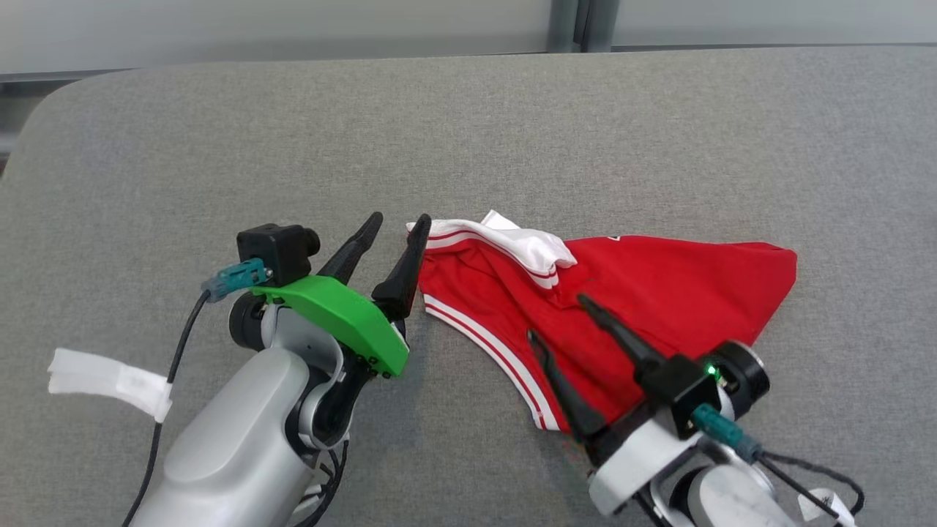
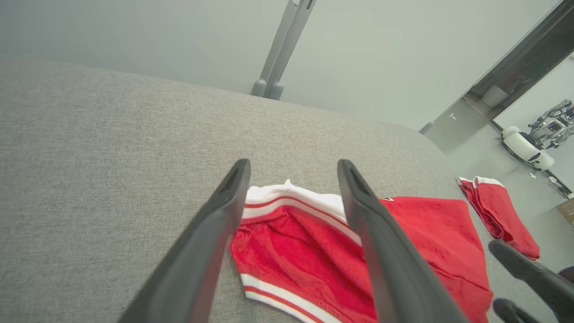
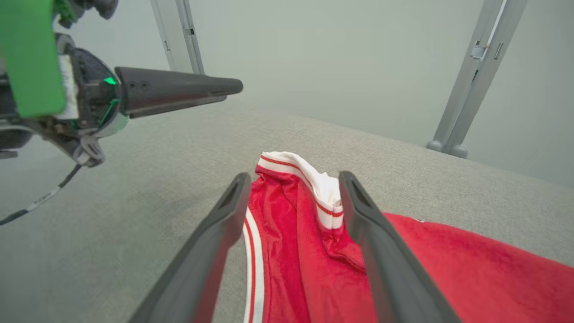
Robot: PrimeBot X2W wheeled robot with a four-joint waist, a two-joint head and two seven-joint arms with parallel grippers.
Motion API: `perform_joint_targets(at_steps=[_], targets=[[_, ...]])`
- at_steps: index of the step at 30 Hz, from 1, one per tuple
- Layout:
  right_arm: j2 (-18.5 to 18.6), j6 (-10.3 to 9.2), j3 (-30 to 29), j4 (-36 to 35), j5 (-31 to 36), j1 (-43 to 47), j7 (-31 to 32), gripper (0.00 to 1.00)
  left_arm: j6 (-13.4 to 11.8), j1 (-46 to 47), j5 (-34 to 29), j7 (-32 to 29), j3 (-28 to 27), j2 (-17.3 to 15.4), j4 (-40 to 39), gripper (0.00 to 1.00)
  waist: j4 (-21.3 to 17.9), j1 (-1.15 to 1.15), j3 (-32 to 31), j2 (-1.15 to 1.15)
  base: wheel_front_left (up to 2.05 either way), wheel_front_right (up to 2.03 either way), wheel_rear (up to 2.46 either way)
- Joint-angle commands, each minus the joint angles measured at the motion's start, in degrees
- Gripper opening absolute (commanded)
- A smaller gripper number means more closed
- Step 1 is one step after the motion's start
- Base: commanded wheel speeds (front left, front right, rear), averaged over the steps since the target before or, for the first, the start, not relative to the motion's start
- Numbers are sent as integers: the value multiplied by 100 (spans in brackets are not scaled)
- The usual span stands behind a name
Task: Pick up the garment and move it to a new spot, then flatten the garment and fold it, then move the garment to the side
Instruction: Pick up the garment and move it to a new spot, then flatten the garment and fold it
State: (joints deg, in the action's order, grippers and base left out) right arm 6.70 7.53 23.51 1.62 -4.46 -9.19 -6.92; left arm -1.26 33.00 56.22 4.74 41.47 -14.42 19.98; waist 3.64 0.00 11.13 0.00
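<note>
Both sets of jaws are spread wide, gripping nothing. The left gripper (image 1: 400,222) sits right at the left edge of the red garment (image 1: 659,293), and the right gripper (image 1: 556,317) is over its near side. It's lying crumpled, a bit right of center, on the grey cushion (image 1: 512,124).

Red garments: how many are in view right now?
2. One red garment lies crumpled on the grey surface. A folded red pile lies farther right in the left wrist view; it looks layered, so more may be hidden there.
</note>
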Motion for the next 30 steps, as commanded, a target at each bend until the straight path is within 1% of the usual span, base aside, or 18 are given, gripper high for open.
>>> perform_joint_targets(at_steps=[1,6,9,12,17,22,24,25,26,28,30], targets=[[63,-8,56,-62,-41,160,61,100,-32,-103,-51,68,-29,-37,-45,100,43,0,-36,0,0,0,0],[405,-8,272,-521,12,827,509,100,-105,-438,77,331,-231,-209,-497,100,98,0,-11,0,0,0,0],[599,-8,150,-782,123,1128,721,100,-200,-679,160,418,-335,-320,-899,100,99,0,21,0,0,0,0],[721,-7,96,-820,273,1316,919,100,-363,-914,77,540,-376,-438,-1329,100,102,0,58,0,0,0,0],[747,-8,31,-538,411,1289,1142,100,-680,-1248,-211,656,-290,-623,-1893,100,216,0,123,0,0,0,0],[812,-8,-18,-70,578,1274,1453,100,-1005,-1558,-502,721,-271,-875,-2134,100,402,0,110,0,0,0,0],[822,-8,-28,113,671,1188,1544,100,-1110,-1708,-478,760,-328,-935,-2174,100,453,0,121,0,0,0,0],[817,-8,-2,187,674,1124,1529,75,-1155,-1782,-474,784,-363,-976,-2175,100,482,0,121,0,0,0,0],[780,-8,-31,233,672,1055,1485,0,-1188,-1848,-493,810,-400,-1021,-2168,100,516,0,118,0,0,0,0],[716,-8,-33,239,603,924,1431,0,-1233,-2015,-406,853,-491,-1060,-2175,100,568,0,101,0,0,0,0],[670,-8,-38,87,526,720,1400,0,-1283,-2165,-372,898,-606,-1118,-2179,100,607,0,76,0,0,0,0]])
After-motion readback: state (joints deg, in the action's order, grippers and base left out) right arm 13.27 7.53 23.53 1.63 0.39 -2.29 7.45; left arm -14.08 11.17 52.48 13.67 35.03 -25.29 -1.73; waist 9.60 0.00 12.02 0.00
